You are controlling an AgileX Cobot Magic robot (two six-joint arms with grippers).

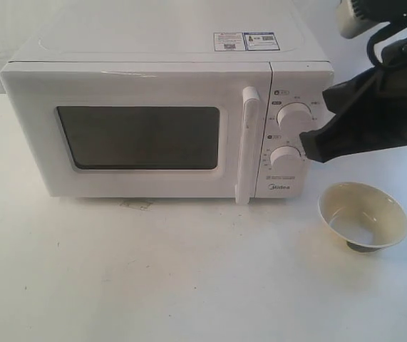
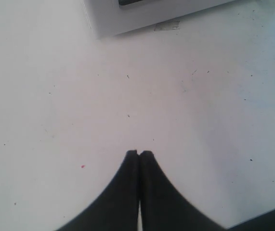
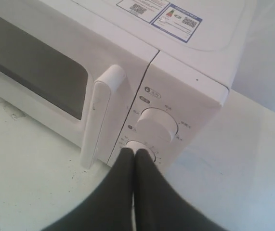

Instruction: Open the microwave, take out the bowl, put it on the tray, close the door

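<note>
**STATUS: DOOR (image 1: 139,85) SHUT, BOWL (image 1: 363,216) ON BENCH (image 1: 189,285)**

1. Microwave (image 1: 296,78). In the exterior view I see the white Midea unit standing on the bench with the door flush against its front. The dark window faces the camera. The vertical bar handle (image 1: 249,142) runs along the door's edge at 3 o'clock from the window. Two stickers (image 1: 246,40) lie on the top panel.

2. Bowl. The cream-yellow bowl stands upright on its dark foot on the bench, outside the microwave, at about 4 o'clock from the lower dial (image 1: 286,157) and apart from the casing. Nothing holds it.

3. Right hand (image 1: 306,141). It is clenched, fingers pressed together and empty. Its tip sits at 3 o'clock of the lower dial, below the upper dial (image 1: 294,115). I cannot tell whether it touches the dial.

4. Left hand (image 2: 139,153). It is clenched with nothing between its fingers and hangs over bare bench near a lower front corner of the microwave. The exterior view does not show it.
</note>
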